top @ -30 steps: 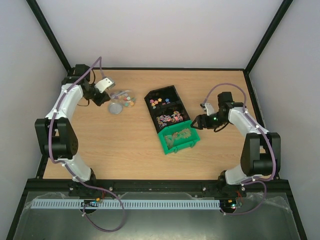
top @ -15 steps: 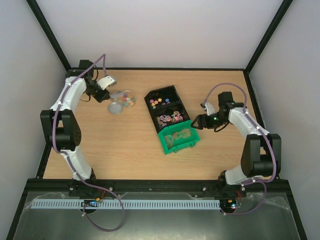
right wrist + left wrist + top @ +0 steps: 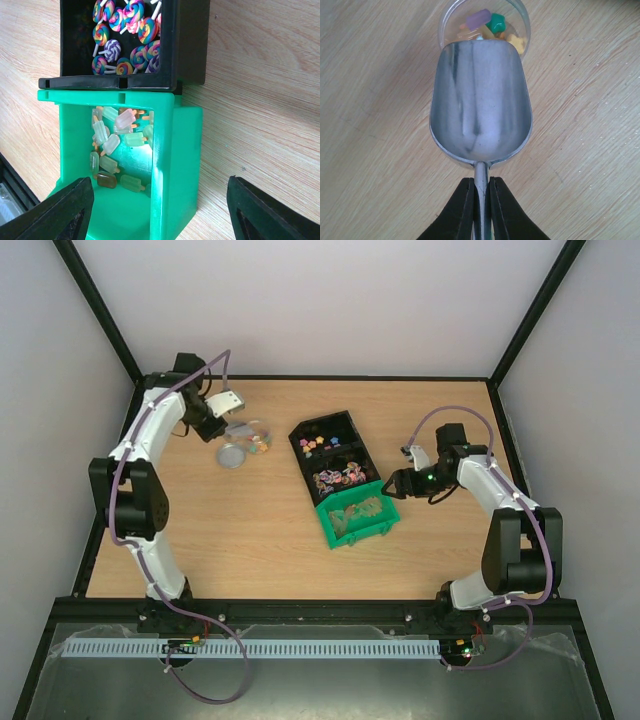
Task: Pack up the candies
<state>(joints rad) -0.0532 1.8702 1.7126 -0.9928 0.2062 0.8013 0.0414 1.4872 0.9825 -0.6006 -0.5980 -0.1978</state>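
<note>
**Left hand** (image 3: 480, 186): fingers together, clamped on the thin handle of the metal scoop (image 3: 480, 100).
- The bowl faces up and shows bare metal, with nothing in it.
- Its front lip overlies the near rim of the clear round container (image 3: 524, 31). Whether they touch cannot be told.
- The candies (image 3: 492, 22) lie inside that container, at the upper left of the worktop (image 3: 250, 530) in the top view. A round lid (image 3: 232, 455) sits just beside it.
- Judgement: gripping the handle end keeps the fingers out of the container mouth and lets the wrist tip the bowl. An empty bowl at the mouth suggests a load delivered.

**Right hand** (image 3: 159, 190): fingers apart, holding nothing, 1 over the green bin's opening and 1 outside the bin, touching neither wall.
- The green bin holds pale ice-lolly pieces (image 3: 112, 145).
- It butts against the black bin (image 3: 187, 40), which holds lollipops (image 3: 127, 20).
- Judgement: the hand is posed to steady or shift the bins.

**Change from 1 second ago, top view:**
- The left arm has swung toward the upper edge of the frame.
- The scoop has moved right, from beside the container to over its left edge.
- The container, lid, both bins and the right arm are unchanged.
</note>
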